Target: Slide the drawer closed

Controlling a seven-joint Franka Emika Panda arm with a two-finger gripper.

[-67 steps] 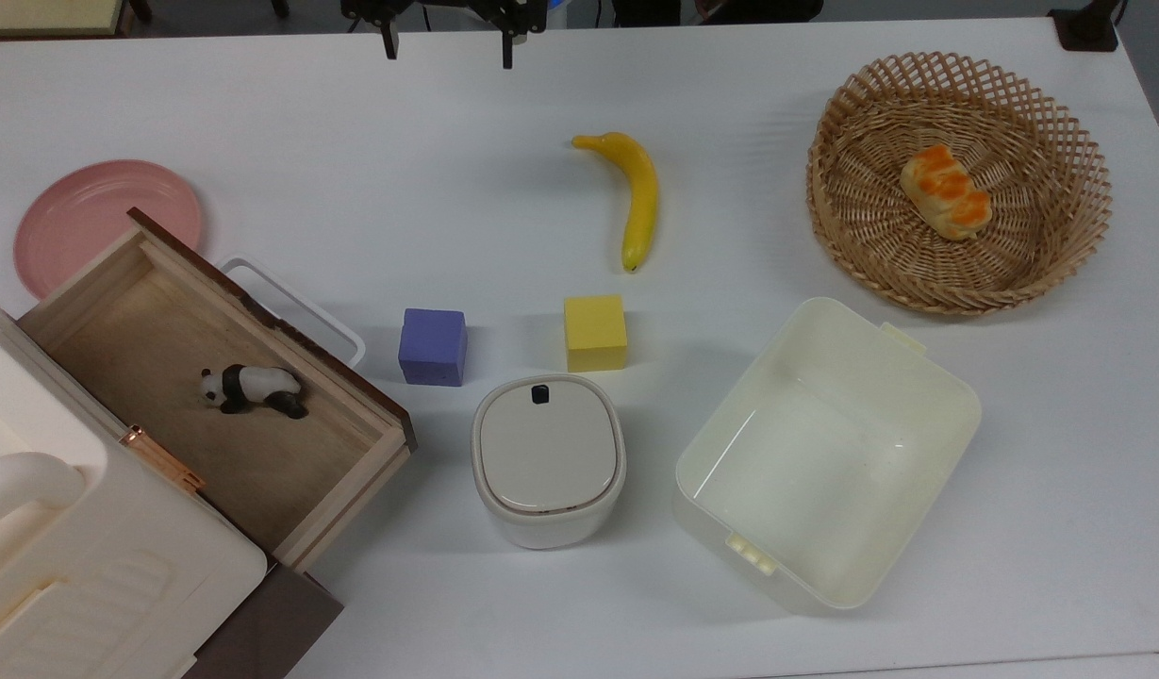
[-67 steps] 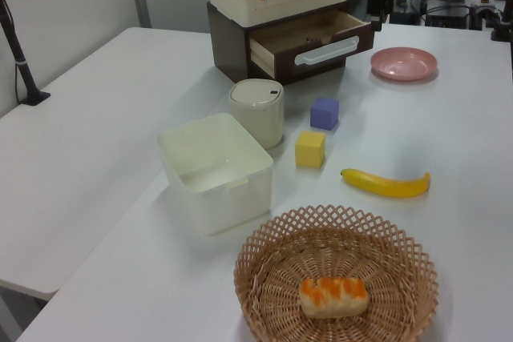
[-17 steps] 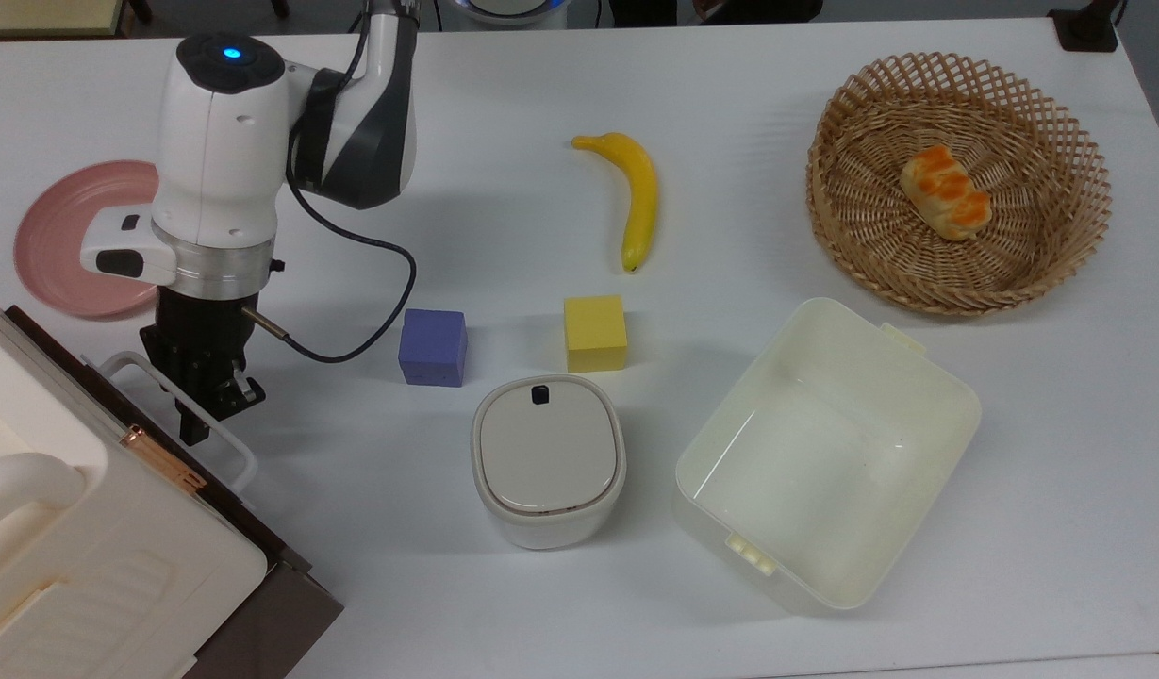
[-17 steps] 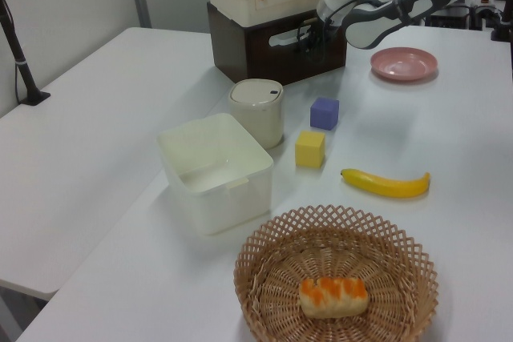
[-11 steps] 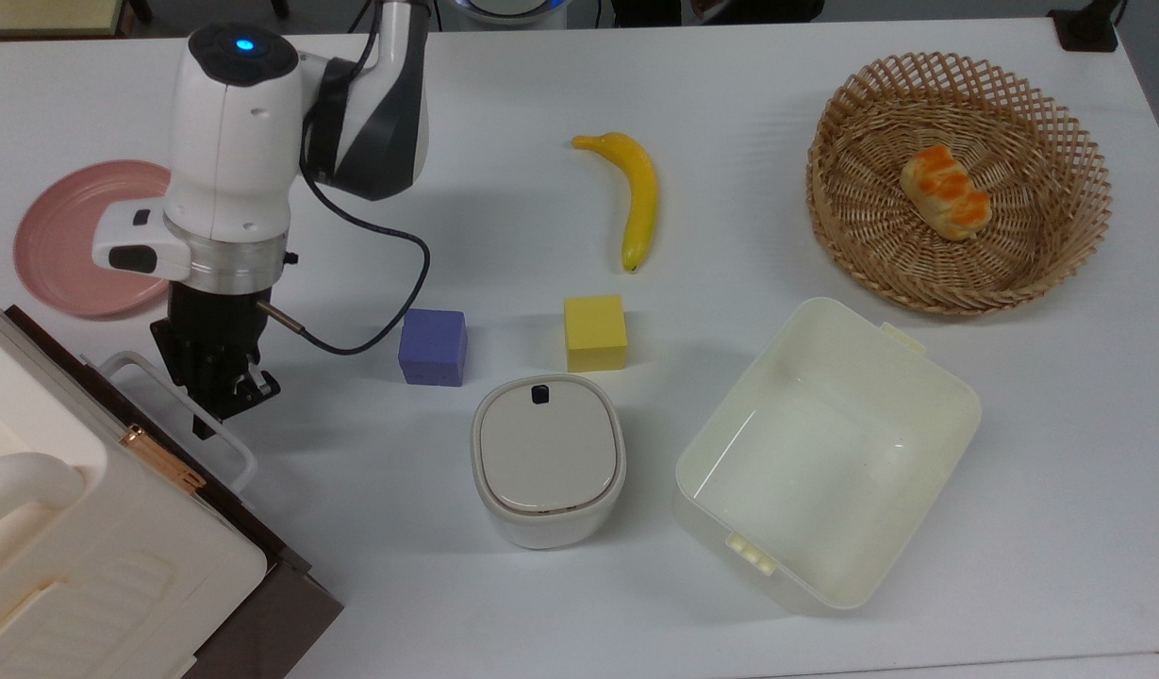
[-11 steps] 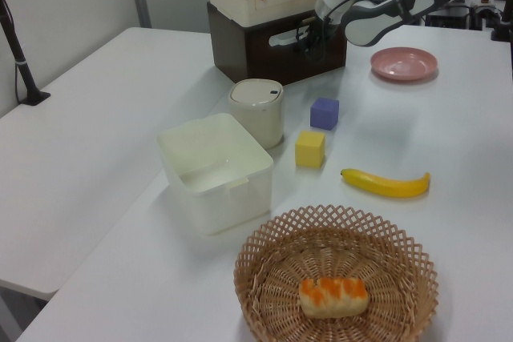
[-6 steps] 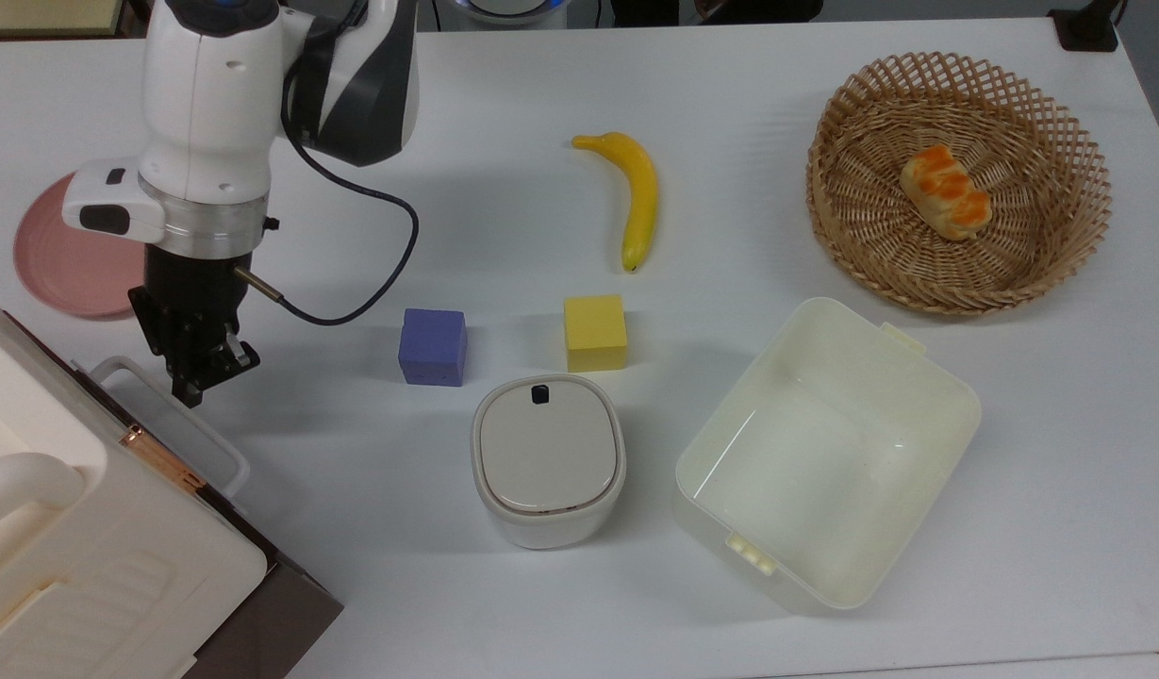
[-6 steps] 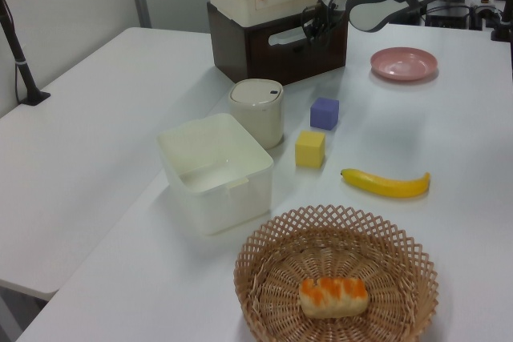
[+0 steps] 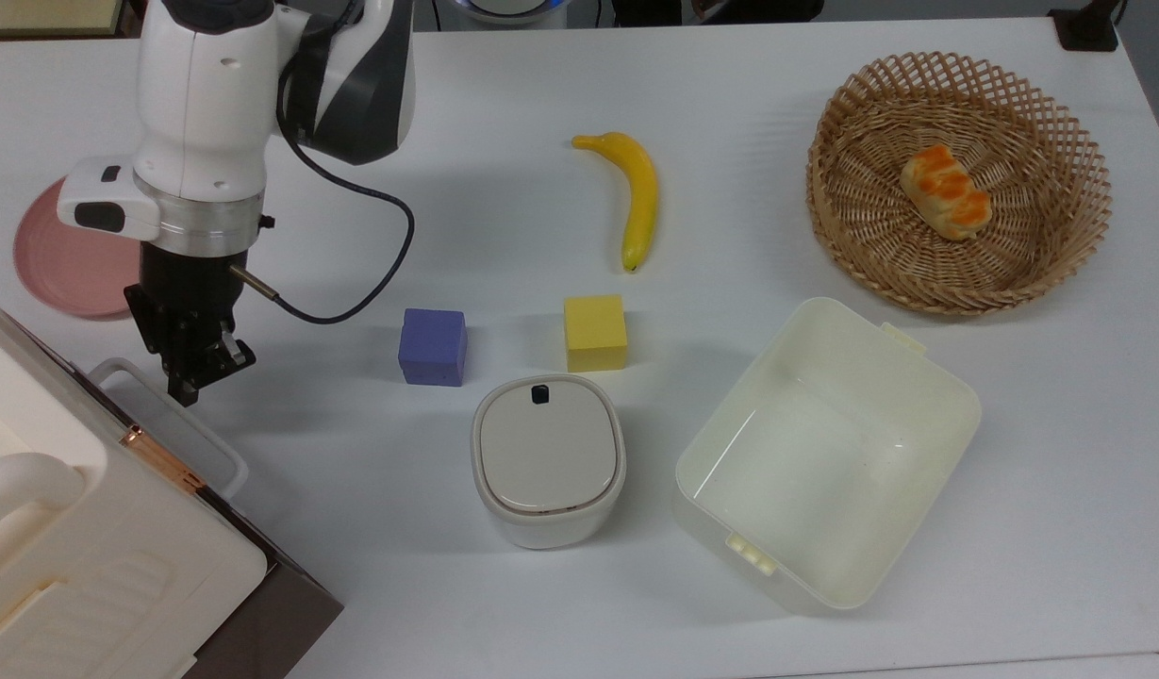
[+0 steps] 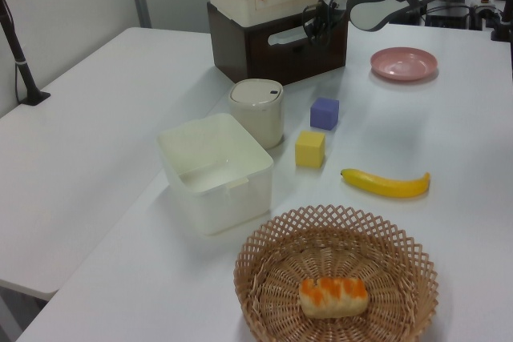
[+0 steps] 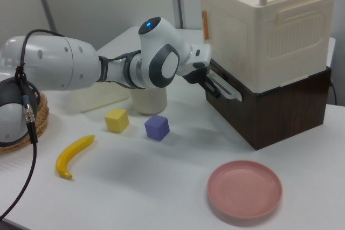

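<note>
Dark-brown front flush with the cabinet's (image 11: 269, 36) base, the drawer (image 11: 269, 112) sits fully in beneath the cream box, its white loop handle (image 9: 169, 426) jutting toward the purple cube (image 9: 433, 346). Rigid wood, it likely slides best pushed on the front panel. The gripper (image 9: 198, 375) hovers just beside the handle; its fingers are closed. The left and right views reveal the panel's height.
</note>
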